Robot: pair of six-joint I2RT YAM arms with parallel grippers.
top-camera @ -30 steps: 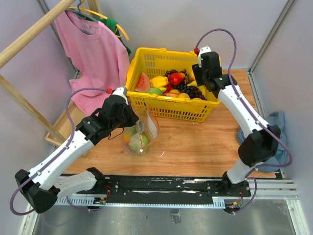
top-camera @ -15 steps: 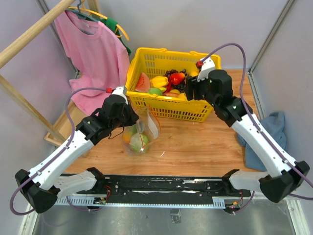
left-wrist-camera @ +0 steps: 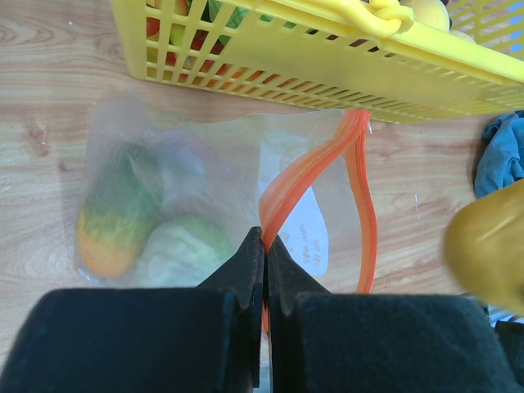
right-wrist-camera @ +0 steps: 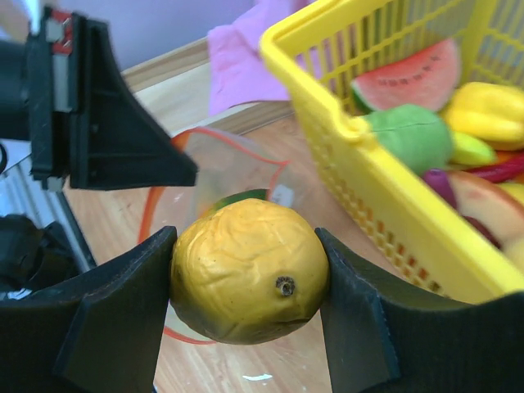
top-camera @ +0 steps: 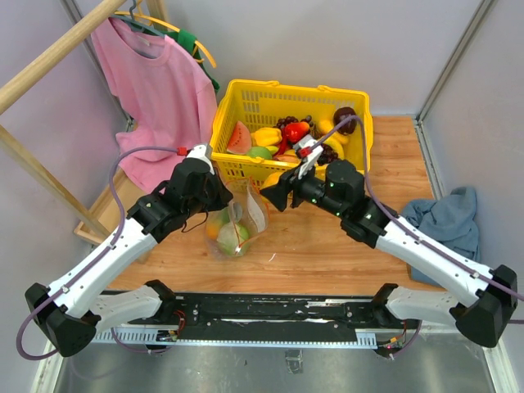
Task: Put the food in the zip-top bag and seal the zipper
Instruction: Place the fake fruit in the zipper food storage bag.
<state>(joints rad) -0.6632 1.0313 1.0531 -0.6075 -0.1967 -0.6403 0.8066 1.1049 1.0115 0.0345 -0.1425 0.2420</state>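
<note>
The zip-top bag (top-camera: 233, 228) is clear and crinkly. It lies at about 7 o'clock from the yellow basket (top-camera: 237, 170), white label (left-wrist-camera: 307, 233) showing. Its red-orange zipper (left-wrist-camera: 282, 190) is parted into an open loop, with one side pinched flat in the left gripper (left-wrist-camera: 264, 254). Inside the bag lie a pale green cabbage (left-wrist-camera: 184, 250) and, at its 10 o'clock, a green-and-orange piece (left-wrist-camera: 119, 213). A wrinkled yellow fruit (right-wrist-camera: 250, 270) sits clamped in the right gripper (right-wrist-camera: 246, 274), off the table at about 1 o'clock from the bag. A watermelon slice (top-camera: 237, 137) and other glossy pieces fill the basket.
</note>
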